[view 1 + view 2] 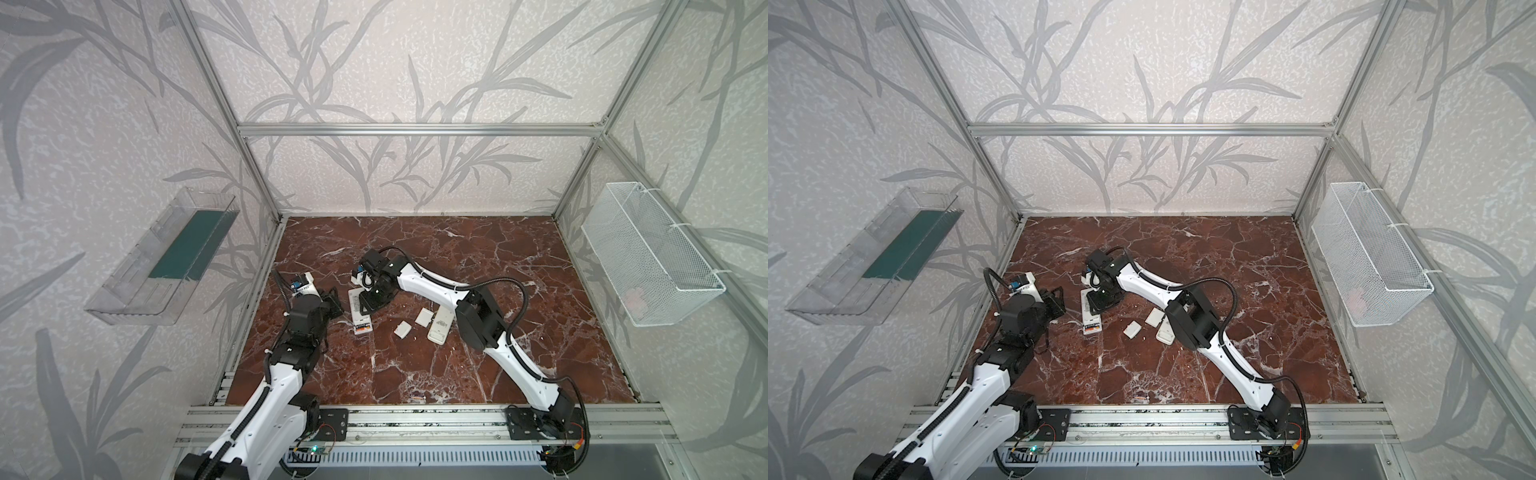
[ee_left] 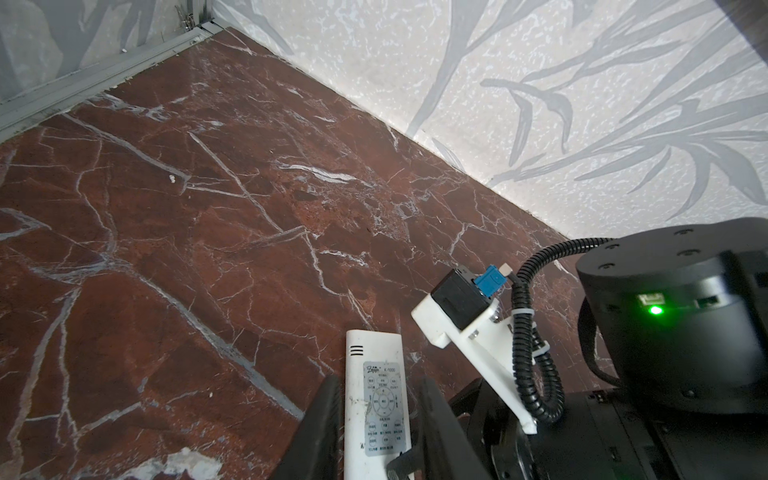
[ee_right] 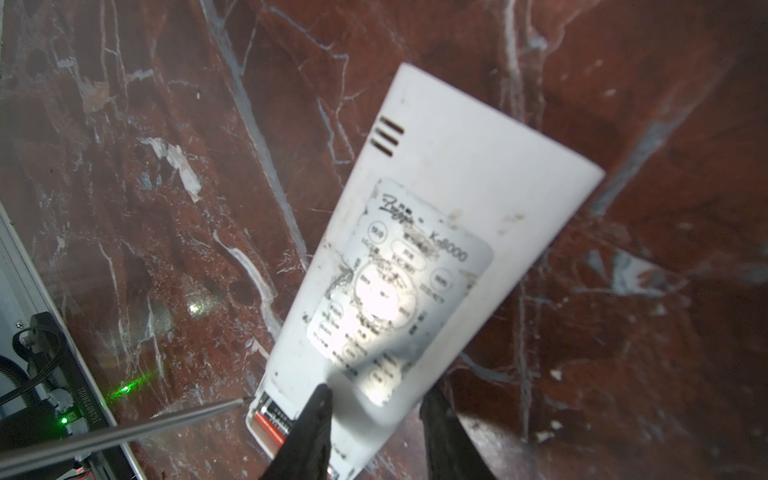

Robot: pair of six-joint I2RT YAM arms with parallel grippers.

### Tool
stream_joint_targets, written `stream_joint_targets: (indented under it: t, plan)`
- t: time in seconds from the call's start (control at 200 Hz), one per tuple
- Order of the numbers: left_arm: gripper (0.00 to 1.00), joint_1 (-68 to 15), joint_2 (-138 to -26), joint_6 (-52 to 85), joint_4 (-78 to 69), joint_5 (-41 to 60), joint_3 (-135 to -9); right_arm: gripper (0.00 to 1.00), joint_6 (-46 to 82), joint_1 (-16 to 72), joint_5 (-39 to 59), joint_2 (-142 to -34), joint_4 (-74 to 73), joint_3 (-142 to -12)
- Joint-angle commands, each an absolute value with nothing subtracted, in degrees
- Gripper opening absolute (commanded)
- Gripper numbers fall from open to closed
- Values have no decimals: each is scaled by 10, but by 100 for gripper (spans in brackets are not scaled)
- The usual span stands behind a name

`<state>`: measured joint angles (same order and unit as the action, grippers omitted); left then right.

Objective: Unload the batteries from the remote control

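**Right fingers over remote, shaft tip working at the open battery bay**

Right gripper is filling the near edge of the right wrist view. Its fingers are standing narrowly apart, one over the labelled face of the white remote control, one at the remote's long edge. Pressing or hovering: cannot tell. Nothing is showing clamped between them.

Orange battery is lying in the remote's open compartment, at the end away from the three vent slits, with a spring coil just beside it. A second cell in there: too dark to tell.

A thin metal shaft, likely a screwdriver's, is reaching in from the remote's left. Its tip is touching or nearly touching the compartment lip. The handle is out of view.

Left gripper: in the left wrist view its fingers are framing the remote with a narrow gap. In both top views it is sitting just left of the remote. Gripping the shaft or not: cannot tell.

Right of the remote a white battery cover, a second cover and a second white remote are lying near one another on the marble-pattern tabletop.

Step, my read: prying the battery out. A cover is off and the battery is not yet out. The next move is calling for the tip getting under the battery's end and levering up, with the remote being kept from sliding. Risk: the shaft skating off the lip.
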<state>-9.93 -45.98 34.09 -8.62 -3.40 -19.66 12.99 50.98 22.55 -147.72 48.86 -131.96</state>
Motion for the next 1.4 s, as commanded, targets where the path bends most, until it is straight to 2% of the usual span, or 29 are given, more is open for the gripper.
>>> stream_joint_targets:
  t: [0.0,0.26,0.54,0.795,1.135,1.395]
  plan:
    - [0,-97,-462,348,-110,-40,-211,36,120,520,209,-1517,526,-1314]
    - [0,-97,-485,361,-133,-30,-194,36,119,520,208,-1517,528,-1314]
    - [0,-97,-474,374,-75,-4,-200,36,121,520,208,-1527,533,-1317]
    - [0,-96,-432,494,-45,-1,-172,36,116,529,192,-1540,558,-1317]
    - [0,-78,-451,673,-179,12,-114,36,113,541,169,-1551,583,-1294]
    - [0,-60,-472,745,-259,42,-113,36,119,548,166,-1553,578,-1282]
